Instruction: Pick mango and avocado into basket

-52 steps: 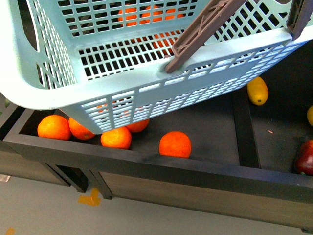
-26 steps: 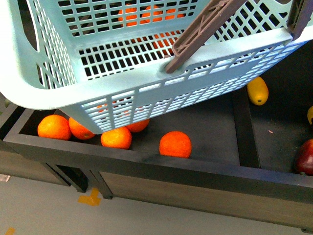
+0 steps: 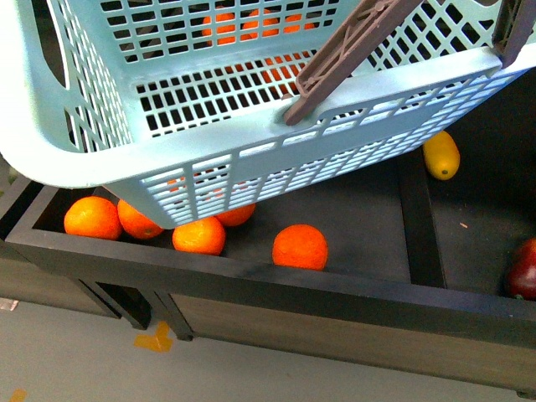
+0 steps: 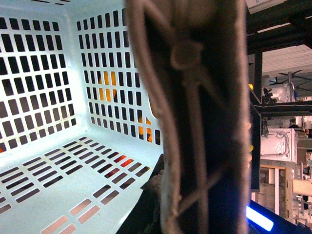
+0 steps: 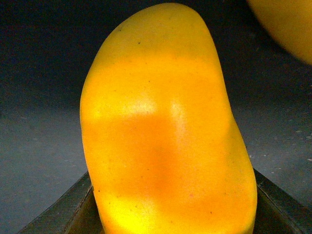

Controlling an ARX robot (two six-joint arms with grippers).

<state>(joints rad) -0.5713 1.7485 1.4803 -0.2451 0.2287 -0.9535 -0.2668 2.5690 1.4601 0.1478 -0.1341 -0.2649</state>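
Two dark fingers [image 5: 63, 210] of the right gripper [image 5: 170, 202] lie against the lower flanks of the mango [image 5: 165, 122] and grip it. The fruit fills nearly all we see from that wrist. Another yellow fruit [image 5: 287, 24] lies just beyond it on a dark surface.

Close against the left wrist camera stands a blurred brown handle [image 4: 195, 122], with the slotted floor and walls of the basket [image 3: 33, 126] spreading out past it. We cannot tell whether the left gripper is clamped.

From the front, the basket hangs tilted above the dark shelf [image 3: 251, 280], where several oranges [image 3: 300, 247] lie. A second mango [image 3: 440, 156] and a dark red fruit [image 3: 523, 272] lie in the neighbouring compartment.
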